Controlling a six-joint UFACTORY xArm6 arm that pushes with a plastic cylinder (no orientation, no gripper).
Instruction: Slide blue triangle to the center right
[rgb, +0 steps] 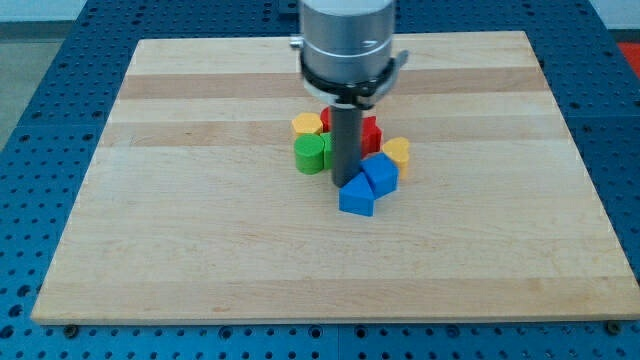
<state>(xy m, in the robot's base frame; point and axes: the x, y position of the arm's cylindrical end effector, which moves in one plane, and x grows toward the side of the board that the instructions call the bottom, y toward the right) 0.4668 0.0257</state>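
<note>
Two blue blocks lie together just below the board's middle. The lower one has a pointed top and looks like the triangle. The upper one looks blocky and touches it on the upper right. My tip stands at the left edge of the blue pair, against or almost against the lower blue block's upper left corner. The rod hides the part of the cluster behind it.
A green block and a yellow block sit left of the rod. Red blocks sit behind it, and a yellow-orange block lies right of the blue pair. The wooden board lies on a blue perforated table.
</note>
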